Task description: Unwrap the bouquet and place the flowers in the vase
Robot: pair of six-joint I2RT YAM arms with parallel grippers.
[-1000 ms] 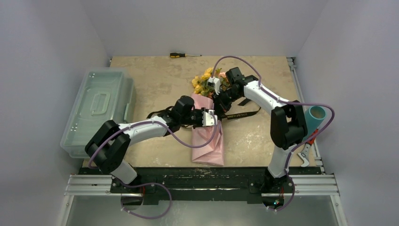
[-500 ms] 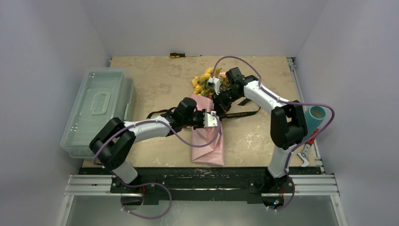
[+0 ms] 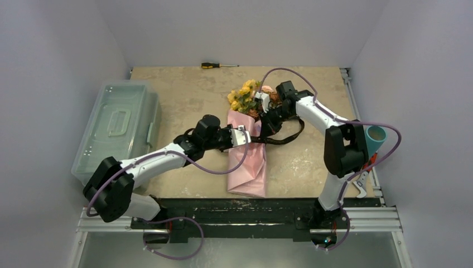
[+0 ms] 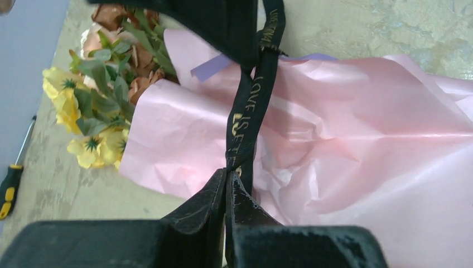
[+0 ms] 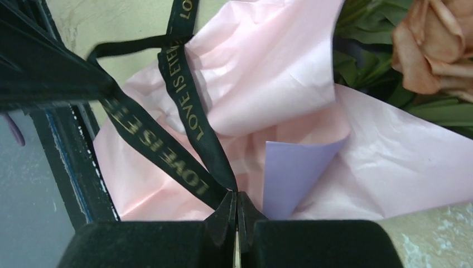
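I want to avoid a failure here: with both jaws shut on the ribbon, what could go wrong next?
1. Both jaws pinch the black ribbon only at their tips, so it may slip out under a pull.
2. Nothing pins the bouquet; pulling could drag it along instead of loosening the tie.
3. The vase is beside the right arm's elbow and might get knocked.

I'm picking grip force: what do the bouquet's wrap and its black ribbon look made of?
The wrap looks like thin pink paper with a slight sheen, lilac inside: it holds sharp creases. The ribbon looks like woven fabric with gold printed lettering, draping limp; fibre unclear.
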